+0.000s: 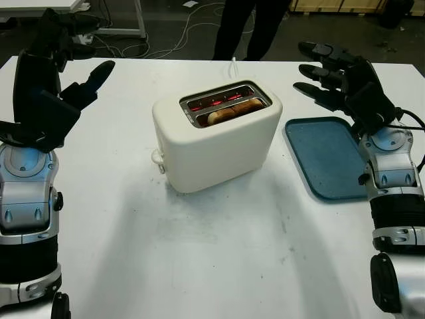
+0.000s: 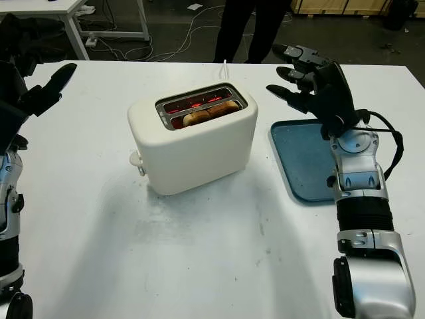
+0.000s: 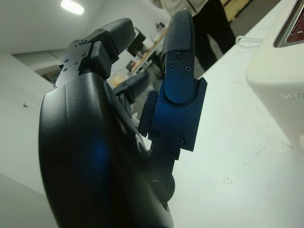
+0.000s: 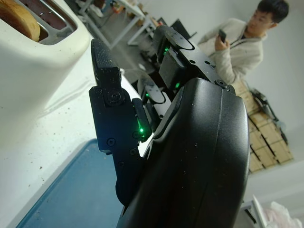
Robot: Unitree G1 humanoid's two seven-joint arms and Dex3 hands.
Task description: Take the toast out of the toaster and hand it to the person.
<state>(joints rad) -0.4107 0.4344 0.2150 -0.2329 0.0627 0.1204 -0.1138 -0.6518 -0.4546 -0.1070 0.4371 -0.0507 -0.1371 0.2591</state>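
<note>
we are holding both hands released, right hand (image 1: 332, 76) at upper right, and keeping clear of the glowing slots beside the toast (image 1: 234, 110).

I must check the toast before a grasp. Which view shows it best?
The left eye view: the toast sits in the toaster's nearer slot, seen from above. The right eye view shows much the same. The right wrist view catches one browned end; the left wrist view shows just a toaster corner.
</note>
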